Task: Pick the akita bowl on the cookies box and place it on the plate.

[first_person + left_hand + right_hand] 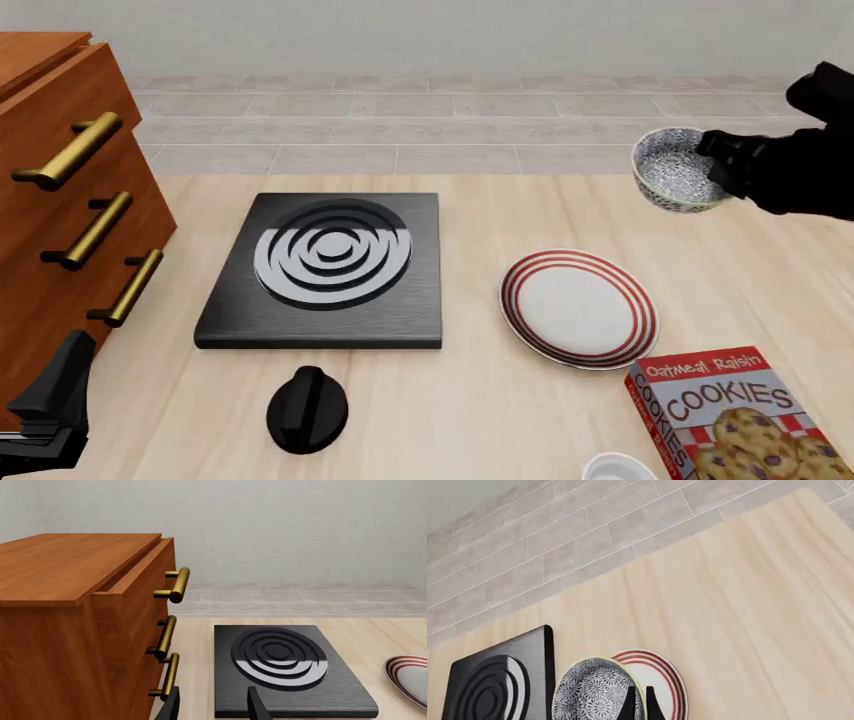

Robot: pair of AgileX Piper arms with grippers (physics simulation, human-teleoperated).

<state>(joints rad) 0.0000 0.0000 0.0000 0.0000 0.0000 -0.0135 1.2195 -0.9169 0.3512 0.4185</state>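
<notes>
gripping the speckled black-and-white akita bowl (pixel 678 170) by its pale rim, right fingers (pixel 629 706) closed, left fingers (pixel 257 703) parted

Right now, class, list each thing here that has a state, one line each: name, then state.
akita bowl: lifted off the table, gripped at its rim.
right gripper: jaws shut on the bowl's rim.
left gripper: jaws open, holding nothing.
plate: bare, nothing on it.
top drawer: closed.
</notes>
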